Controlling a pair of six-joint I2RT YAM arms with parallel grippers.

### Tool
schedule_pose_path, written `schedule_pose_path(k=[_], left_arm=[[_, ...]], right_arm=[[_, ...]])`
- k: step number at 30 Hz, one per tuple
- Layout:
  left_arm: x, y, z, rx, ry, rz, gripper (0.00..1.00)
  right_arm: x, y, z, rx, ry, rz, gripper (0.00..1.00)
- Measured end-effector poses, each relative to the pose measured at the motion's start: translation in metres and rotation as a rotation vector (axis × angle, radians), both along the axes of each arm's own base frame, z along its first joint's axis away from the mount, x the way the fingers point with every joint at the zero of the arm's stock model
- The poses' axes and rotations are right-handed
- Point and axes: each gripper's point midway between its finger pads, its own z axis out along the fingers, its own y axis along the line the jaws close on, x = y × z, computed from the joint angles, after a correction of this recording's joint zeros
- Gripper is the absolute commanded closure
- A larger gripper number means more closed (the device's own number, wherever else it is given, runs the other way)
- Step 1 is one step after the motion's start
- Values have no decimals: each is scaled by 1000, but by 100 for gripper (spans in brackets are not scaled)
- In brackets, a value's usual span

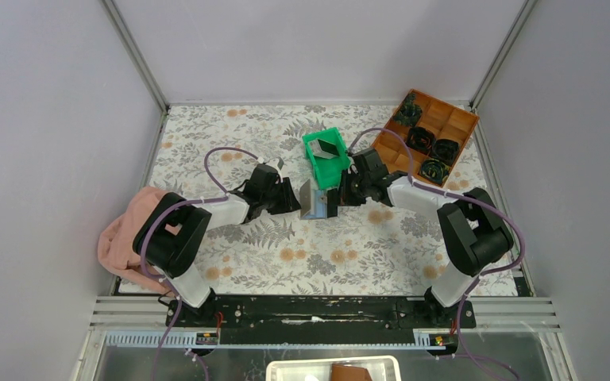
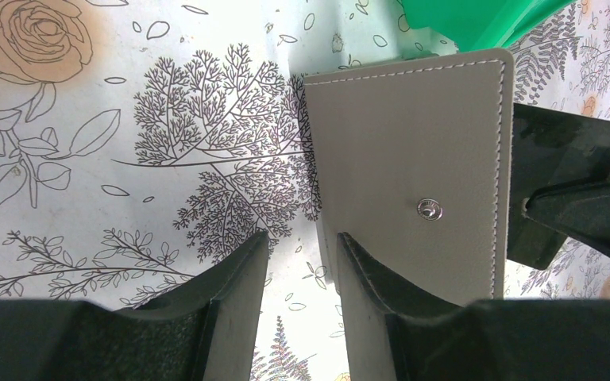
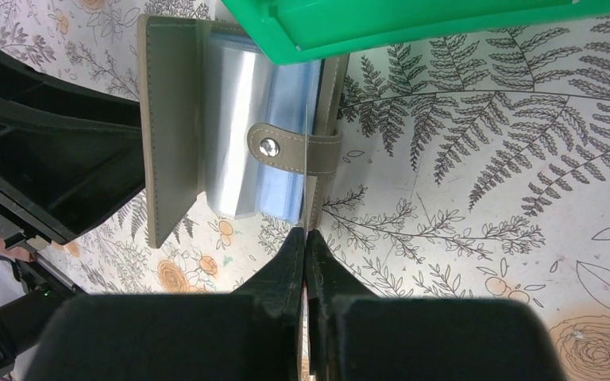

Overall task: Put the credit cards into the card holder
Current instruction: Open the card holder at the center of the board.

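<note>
The right jaws clench a thin credit card (image 2: 572, 147), likely stiff and slick, at the card holder (image 2: 409, 143) standing mid-counter beside the green bin (image 3: 413, 24). The left jaws, parted, rest against its cover.

At the top view's centre, the card holder (image 1: 314, 198) is partly hidden between the left gripper (image 1: 292, 198) and the right gripper (image 1: 336, 197). The right wrist view's upper edge cuts off the green bin (image 3: 413, 24). The brown tray (image 1: 461, 119), upper right, holds dark items too small to identify.
</note>
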Motion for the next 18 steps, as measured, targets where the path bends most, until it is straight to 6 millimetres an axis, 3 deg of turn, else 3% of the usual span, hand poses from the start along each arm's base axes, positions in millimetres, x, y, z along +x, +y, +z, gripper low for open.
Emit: schedule_pose_path(k=[6,13,18], left_arm=[[0,0,0,0,0,0,54],[0,0,0,-1,1,1,54],[0,0,0,-3,0,3,54]], right_arm=[[0,7,8,-27,-37,28,100],[-3,27,36,-38,-107,85,100],[-1,29,39,-61,-105,95,100]])
